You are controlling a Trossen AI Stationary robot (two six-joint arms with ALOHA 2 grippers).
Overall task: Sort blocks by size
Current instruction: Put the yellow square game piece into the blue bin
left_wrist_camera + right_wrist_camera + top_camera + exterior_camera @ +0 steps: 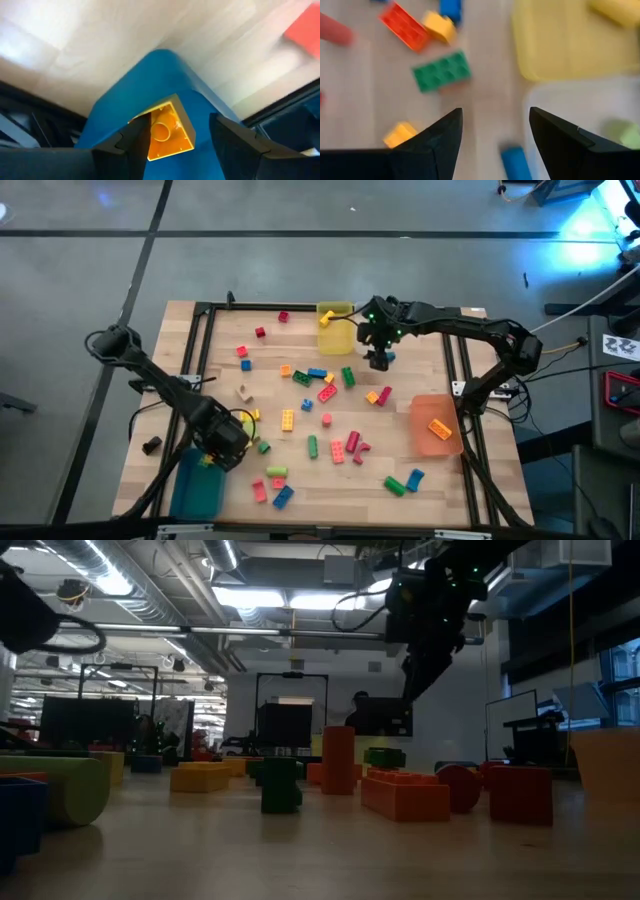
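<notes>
Yellow bin [338, 340]: stands at the far edge of the bench [220, 380]; every place below is told from it.
Right pincer [380, 361]: hangs just beside the yellow bin, toward the middle of the bench. Its fingers are spread apart and nothing is in them.
Green block [441, 71]: lies flat on the wood near the yellow bin, just past the right pincer, a little off to one side.
Long side: it runs nearly from one finger to the other. I think the right pincer must turn so the fingers can squeeze the narrow way.
Nearer arm: the right one, by a lot.
Other blocks [328, 393]: spread over the bench, from near the yellow bin to the near edge.
Left pincer [228, 448]: far from the yellow bin, at the near corner, over a teal bin [195, 490]. Its fingers are spread.
Yellow block [167, 132]: shows between those fingers, touching one side and clear of the other, so it looks let go.
</notes>
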